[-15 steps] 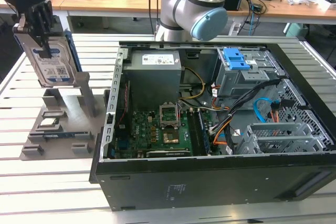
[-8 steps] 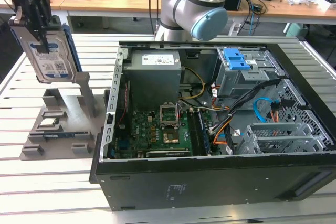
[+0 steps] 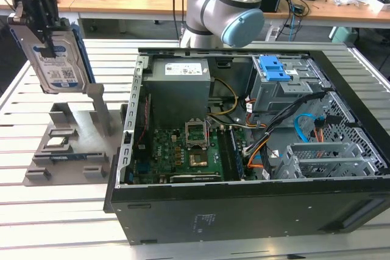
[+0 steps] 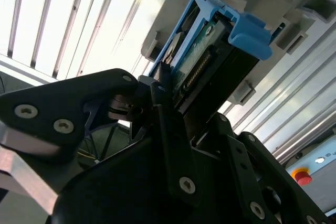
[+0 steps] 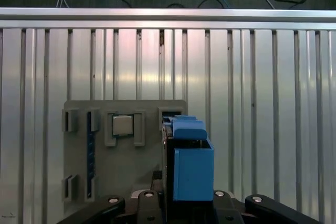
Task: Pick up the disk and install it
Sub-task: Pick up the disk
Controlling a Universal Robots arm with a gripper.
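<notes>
The disk (image 3: pixel 59 60), a silver drive with a white-and-blue label and blue carrier rails, hangs upright above the grey parts holder (image 3: pixel 91 127) at the exterior view's left. My gripper (image 3: pixel 44 24) is shut on its upper edge, lifting it clear of the holder's slot. In the second wrist view the disk (image 4: pixel 210 56) sticks out from between the black fingers (image 4: pixel 157 109). The first wrist view looks down along the blue rail of the disk (image 5: pixel 192 167) onto the holder (image 5: pixel 136 166).
The open black computer case (image 3: pixel 244 211) lies at the exterior view's right, with a grey power supply (image 3: pixel 180 87), a motherboard (image 3: pixel 183 153), a drive cage with a blue latch (image 3: pixel 274 68) and loose cables. The holder carries a processor chip (image 5: pixel 123 126). The table is slatted aluminium (image 3: pixel 55 211).
</notes>
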